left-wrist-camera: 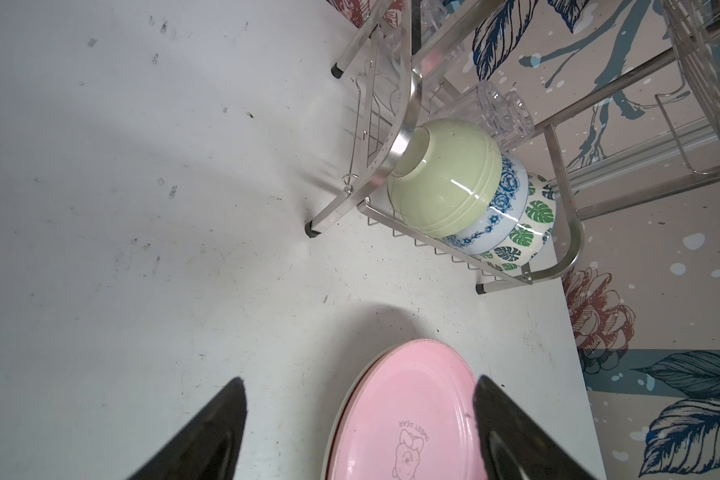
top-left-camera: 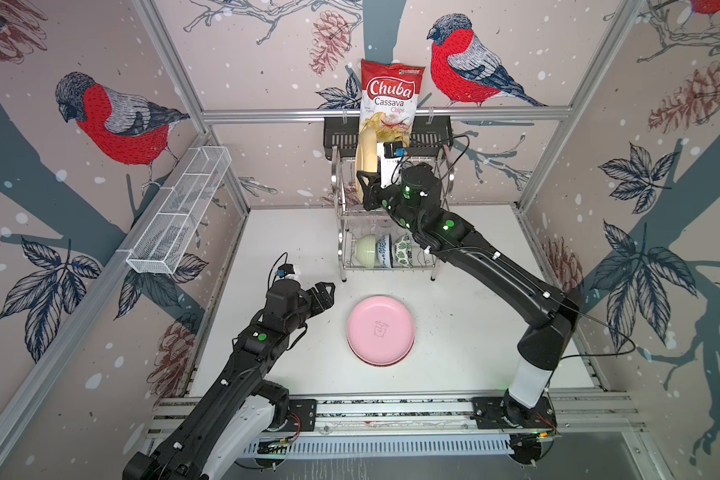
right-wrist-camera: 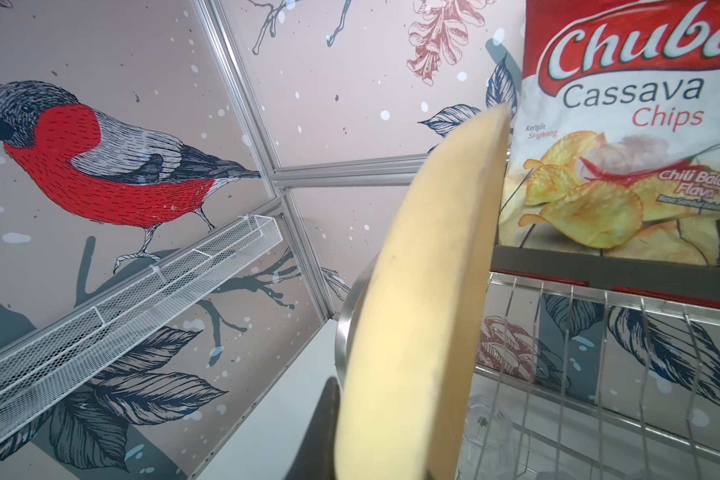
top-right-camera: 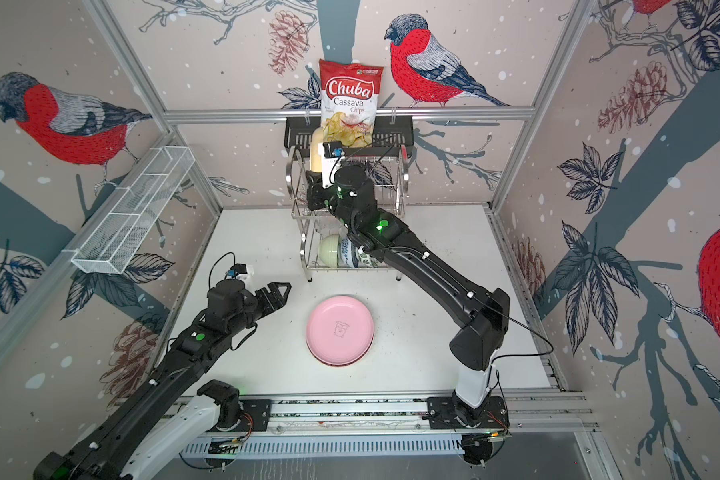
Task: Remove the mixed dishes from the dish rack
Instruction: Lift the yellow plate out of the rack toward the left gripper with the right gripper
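Tabletop [top-left-camera: 292, 365] white, with many small dark scuffs. Nearest, on the left side, left end effector [top-left-camera: 327, 296], released: both fingers wide apart, nothing between them, held over the tabletop near the pink plate [top-left-camera: 380, 330] and apart from it. Pink plate flat on another plate on the tabletop about the middle, face up, with a small cartoon print in its centre. Behind it, dish rack [top-left-camera: 342, 253] standing on thin legs close to the back wall. On the lower tier, three bowls lying on their sides and nested in a row: pale green bowl [top-left-camera: 366, 249], then blue-white bowl [top-left-camera: 384, 250], then leaf-print bowl [top-left-camera: 403, 249]. Just beyond the bowls, inside the rack, clear glass [left-wrist-camera: 503, 109]. On the upper tier, at the left end beside the curved handle, cream-yellow plate [top-left-camera: 366, 156] standing on edge, a little tilted. Right end effector [top-left-camera: 366, 189] clenched on the near rim of this plate, grasping it; cannot tell whether the plate rests on the wires or hangs free. On the left wall, long white mesh tray [top-left-camera: 179, 216]. Farthest, black slotted basket [top-left-camera: 337, 135] hung on the back rail, with chips bag [top-left-camera: 391, 91] upright in it.
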### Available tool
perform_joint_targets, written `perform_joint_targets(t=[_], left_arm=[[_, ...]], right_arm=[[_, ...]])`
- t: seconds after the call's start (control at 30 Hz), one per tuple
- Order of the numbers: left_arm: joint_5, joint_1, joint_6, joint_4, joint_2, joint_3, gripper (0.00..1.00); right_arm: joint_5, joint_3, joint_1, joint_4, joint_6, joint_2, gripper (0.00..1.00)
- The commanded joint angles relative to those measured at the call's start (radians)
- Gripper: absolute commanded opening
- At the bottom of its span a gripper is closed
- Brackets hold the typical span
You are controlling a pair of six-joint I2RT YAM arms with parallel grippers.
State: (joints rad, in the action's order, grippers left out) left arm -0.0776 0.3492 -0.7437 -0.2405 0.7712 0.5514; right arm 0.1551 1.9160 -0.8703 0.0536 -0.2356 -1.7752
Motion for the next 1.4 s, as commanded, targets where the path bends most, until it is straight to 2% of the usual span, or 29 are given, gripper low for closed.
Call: perform_joint_targets(t=[0.0, 0.47, 0.63, 1.03, 1.37], left_arm=[[0.029, -0.001, 0.020, -0.005, -0.007, 0.020, 0.85], [0.106, -0.016, 0.053, -0.043, 0.013, 0.150, 0.87], [0.126, -0.019, 0.046, -0.071, 0.001, 0.182, 0.89], [0.159, -0.021, 0.103, -0.129, -0.016, 0.245, 0.96], [0.217, -0.022, 0.198, -0.254, -0.013, 0.441, 0.97]], right_arm=[[0.012, -0.049, -0.004, -0.074, -0.015, 0.057, 0.03], [0.046, -0.426, -0.039, -0.073, -0.062, 0.414, 0.02], [0.061, -0.605, -0.102, -0.197, -0.009, 0.563, 0.02], [0.351, -0.665, -0.400, -0.020, 0.202, 0.599, 0.02], [0.568, -0.761, -0.543, 0.094, 0.214, 0.550, 0.01]])
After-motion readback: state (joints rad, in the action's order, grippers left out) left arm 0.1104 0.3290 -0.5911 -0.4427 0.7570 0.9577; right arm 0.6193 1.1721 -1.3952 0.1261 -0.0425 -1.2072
